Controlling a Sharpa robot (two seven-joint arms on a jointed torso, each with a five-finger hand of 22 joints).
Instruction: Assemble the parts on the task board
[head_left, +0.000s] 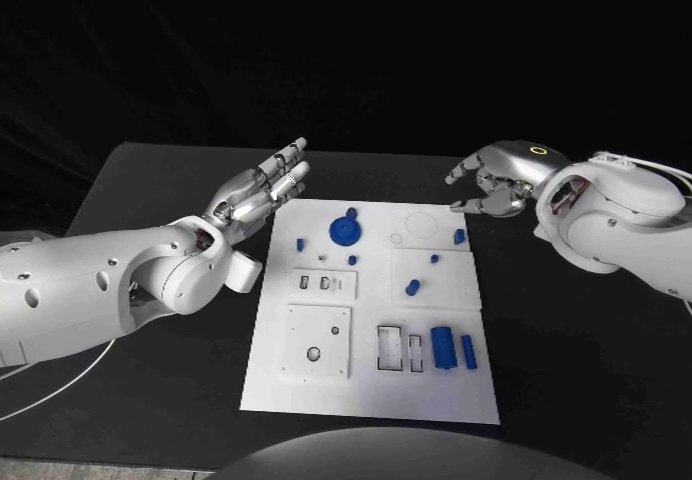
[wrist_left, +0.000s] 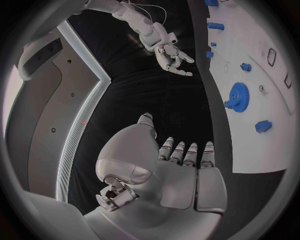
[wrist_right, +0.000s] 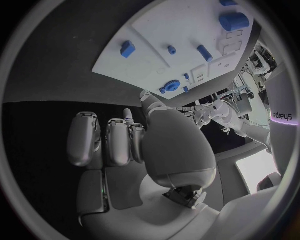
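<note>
Both hands hover off the task board (head_left: 372, 395), apparently poised before a first pick. The left robot hand (head_left: 263, 190) is spread flat and empty; the right robot hand (head_left: 498, 180) is loosely curled, holding nothing. The blue gear (head_left: 345, 231) and small blue parts lie loose on the board.

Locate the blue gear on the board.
In the head view the blue gear sits on the task board's far end, nearer the left hand.

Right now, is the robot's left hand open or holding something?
Open. The left hand hovers beside the task board with fingers stretched apart, holding nothing.
</note>
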